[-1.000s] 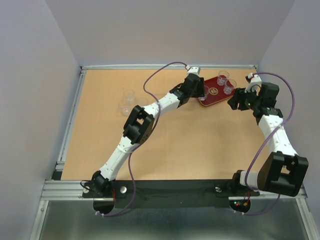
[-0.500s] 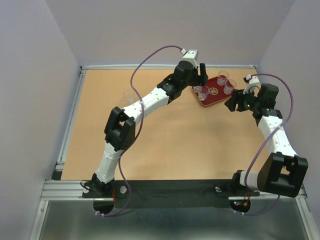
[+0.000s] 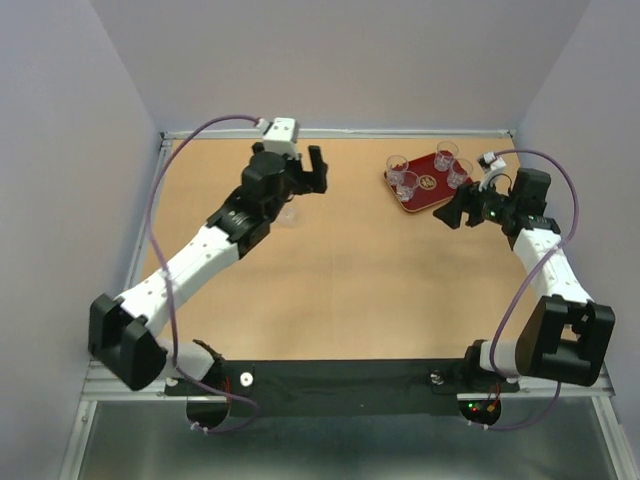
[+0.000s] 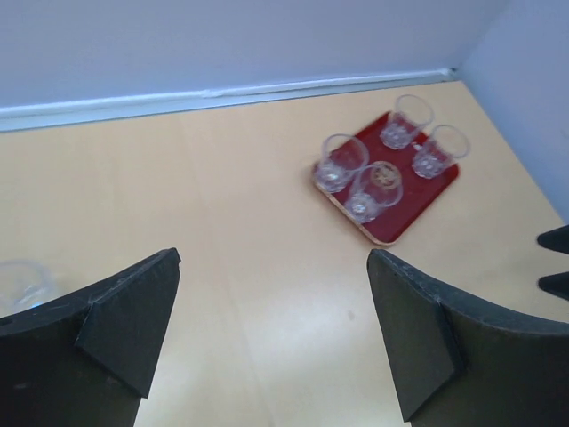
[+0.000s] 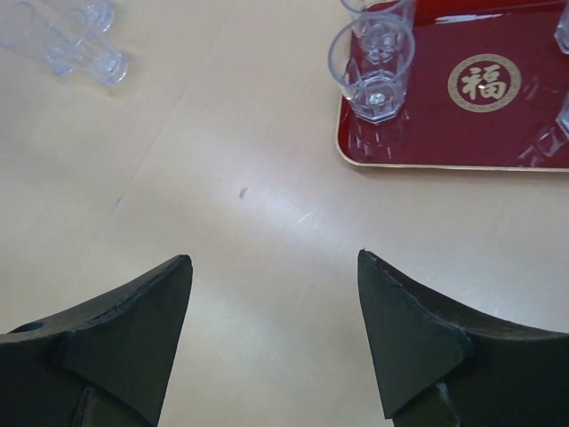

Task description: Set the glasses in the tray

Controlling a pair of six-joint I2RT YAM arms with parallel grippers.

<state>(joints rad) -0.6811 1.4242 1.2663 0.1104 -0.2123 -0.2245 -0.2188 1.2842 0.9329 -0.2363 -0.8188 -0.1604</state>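
Left gripper (image 4: 274, 258) hung wide open & empty over tan wooden table (image 3: 350, 290), far side; right gripper (image 5: 274, 258) likewise, nr dark-red rectangular tray (image 4: 411, 200) w/ gold centre emblem, four small clear glasses (image 4: 342, 160) upright on it.

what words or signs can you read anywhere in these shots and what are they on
"福": a gold character inside a gold ring, the emblem at the centre of the dark-red tray. It is clear in the right wrist view.
The same emblem in the left wrist and top views is too small and blurred to read.
No other text or number can be read anywhere.
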